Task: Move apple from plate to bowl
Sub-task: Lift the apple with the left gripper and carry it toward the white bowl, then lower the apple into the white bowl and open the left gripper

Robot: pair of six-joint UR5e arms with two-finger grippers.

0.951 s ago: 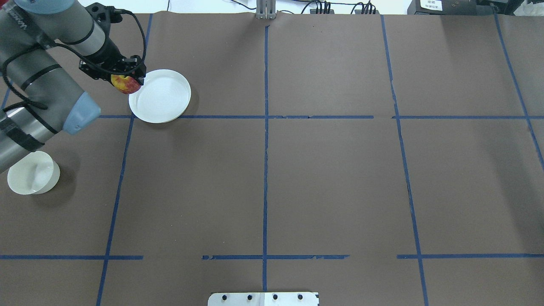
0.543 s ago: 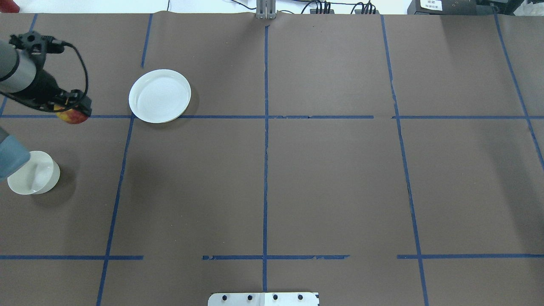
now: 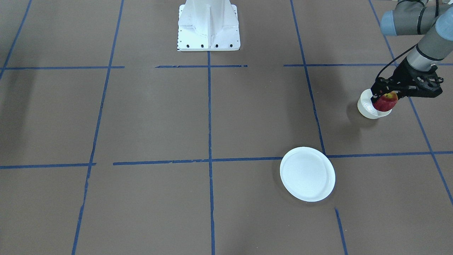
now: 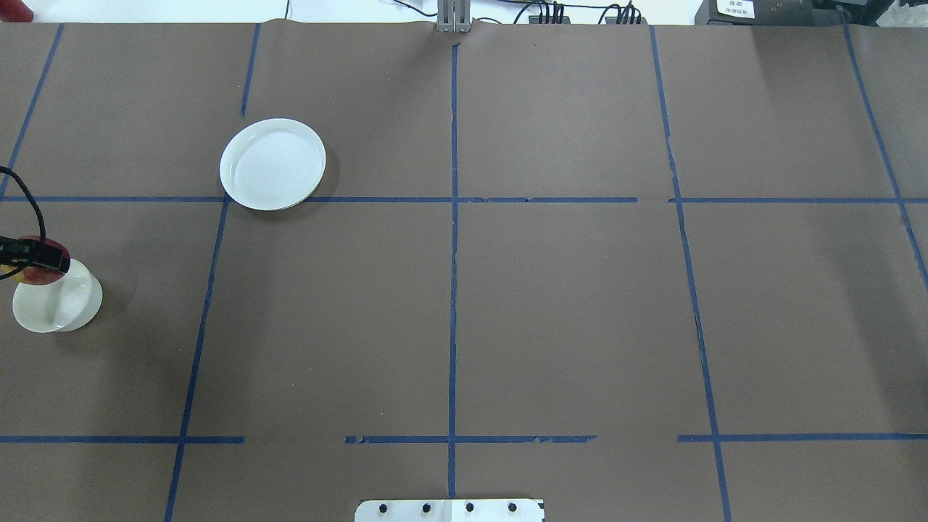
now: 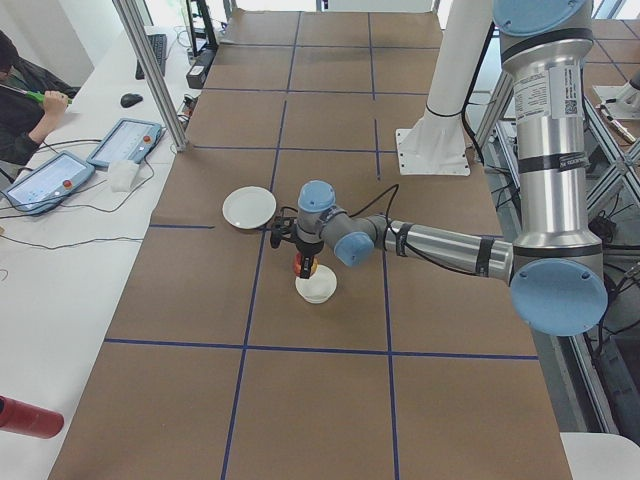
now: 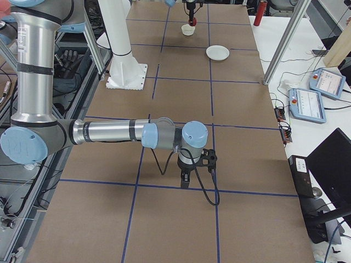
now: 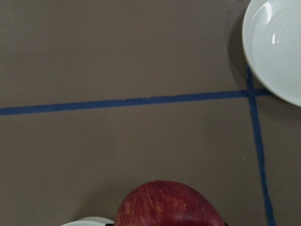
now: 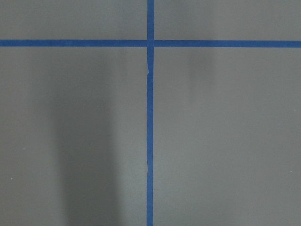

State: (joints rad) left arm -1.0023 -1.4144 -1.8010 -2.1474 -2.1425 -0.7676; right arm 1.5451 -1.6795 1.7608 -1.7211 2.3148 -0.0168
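My left gripper is shut on the small red apple and holds it just above the far rim of the off-white bowl. In the overhead view the apple sits at the left edge, overlapping the bowl's rim. The flat white plate lies empty further along the table, and it also shows in the front-facing view. The left wrist view shows the apple with the plate beyond it. My right gripper hangs low over the table far from these; I cannot tell its jaws.
Brown paper with blue tape lines covers the table. The robot's white base stands at the table's edge. A red can lies on the side bench, where an operator sits with tablets.
My left gripper has carried the apple from the plate's edge towards the robot and to the left, and now holds it over the bowl. The plate and bowl have not moved.
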